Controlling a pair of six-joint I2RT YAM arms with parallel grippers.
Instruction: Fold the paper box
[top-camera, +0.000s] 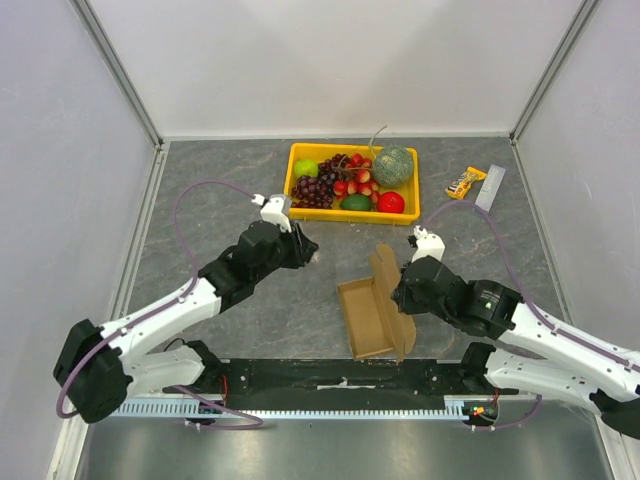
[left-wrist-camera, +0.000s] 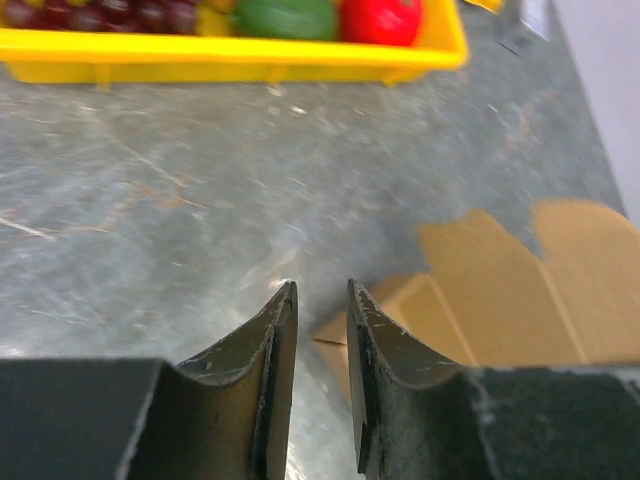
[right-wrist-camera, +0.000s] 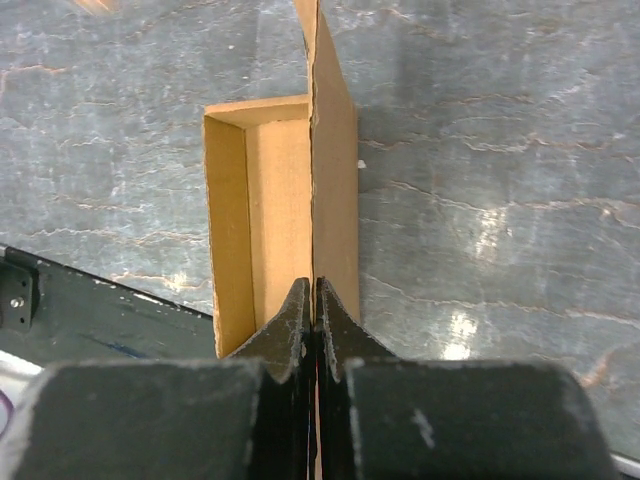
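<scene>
The paper box (top-camera: 366, 318) is brown cardboard, lying open near the front middle of the table, with its long right flap standing upright. My right gripper (top-camera: 402, 296) is shut on that upright flap. In the right wrist view the fingers (right-wrist-camera: 313, 288) pinch the thin cardboard edge, with the box's trough (right-wrist-camera: 270, 200) to their left. My left gripper (top-camera: 307, 250) hovers to the upper left of the box, apart from it. In the left wrist view its jaws (left-wrist-camera: 321, 290) stand narrowly open with table and a corner of the box showing between them, and the rest of the box (left-wrist-camera: 500, 290) lies to the right.
A yellow tray (top-camera: 291, 175) of fruit stands at the back middle and shows along the top as the tray (left-wrist-camera: 230, 55) in the left wrist view. A snack packet (top-camera: 466, 182) and a pale strip (top-camera: 490, 188) lie back right. A black base bar (top-camera: 340, 375) runs along the near edge.
</scene>
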